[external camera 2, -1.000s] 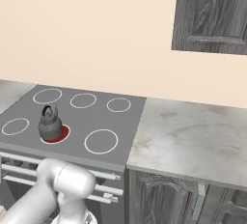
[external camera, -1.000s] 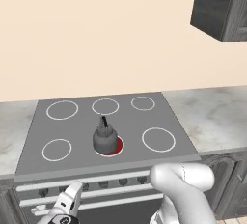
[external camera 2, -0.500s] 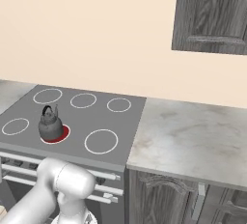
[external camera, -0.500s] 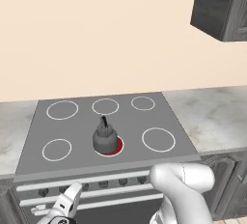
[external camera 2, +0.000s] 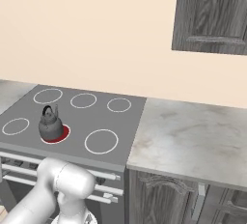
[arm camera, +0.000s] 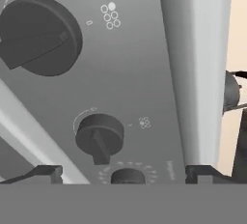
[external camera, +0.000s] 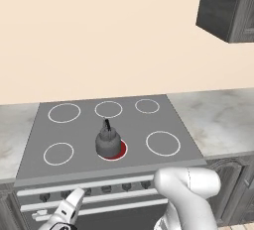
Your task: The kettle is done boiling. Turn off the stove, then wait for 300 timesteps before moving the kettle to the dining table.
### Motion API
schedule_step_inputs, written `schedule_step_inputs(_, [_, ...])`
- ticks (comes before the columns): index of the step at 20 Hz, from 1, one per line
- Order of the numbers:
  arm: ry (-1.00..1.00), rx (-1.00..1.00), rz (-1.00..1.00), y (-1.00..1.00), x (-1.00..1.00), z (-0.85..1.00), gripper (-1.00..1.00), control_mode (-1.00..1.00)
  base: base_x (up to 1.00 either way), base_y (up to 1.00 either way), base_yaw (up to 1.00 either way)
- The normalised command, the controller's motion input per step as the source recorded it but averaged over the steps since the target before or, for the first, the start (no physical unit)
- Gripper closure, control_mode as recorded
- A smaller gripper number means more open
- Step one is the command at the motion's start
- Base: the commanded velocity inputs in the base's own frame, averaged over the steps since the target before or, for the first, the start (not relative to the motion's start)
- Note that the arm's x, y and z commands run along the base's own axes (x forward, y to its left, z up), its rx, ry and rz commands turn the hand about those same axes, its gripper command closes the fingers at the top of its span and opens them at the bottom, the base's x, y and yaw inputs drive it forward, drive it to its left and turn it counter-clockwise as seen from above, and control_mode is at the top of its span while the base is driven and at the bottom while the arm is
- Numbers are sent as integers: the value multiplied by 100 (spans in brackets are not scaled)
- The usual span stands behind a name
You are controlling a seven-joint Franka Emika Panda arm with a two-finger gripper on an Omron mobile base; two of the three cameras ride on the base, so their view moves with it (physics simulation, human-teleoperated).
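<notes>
Nearest the base, the claw [arm camera: 120,172] sits low at the stove's [external camera: 173,120] front panel, fingers spread wide apart, nothing held. Hand view: dark knobs [arm camera: 99,138] just ahead of the tips, a pale bar running alongside. Kettle [external camera: 106,141] stands upright on the glowing red burner [external camera: 118,150], front-centre of the cooktop; long axis vertical, arched handle topmost. Spout direction: cannot tell. Marble tabletop [external camera 2: 193,138] adjoins the stove to the right. Beyond: beige wall [external camera: 124,40], dark wood cabinet [external camera 2: 212,13] overhead.
</notes>
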Motion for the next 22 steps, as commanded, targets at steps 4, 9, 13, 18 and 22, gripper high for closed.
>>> schedule_step_inputs(4, [1, 0, 3, 14, 18, -36, -100, -100, 0, 0, 0])
schedule_step_inputs(9, [2, 0, 4, 15, 24, -34, -100, -100, 0, 0, 0])
schedule_step_inputs(13, [1, 0, 4, 9, 28, -22, -100, -100, 0, 0, 0])
schedule_step_inputs(18, [0, 0, 0, 0, 14, -6, -100, -100, 0, 0, 0])
schedule_step_inputs(22, [0, 0, 0, 0, 17, -9, -100, -100, 0, 0, 0])
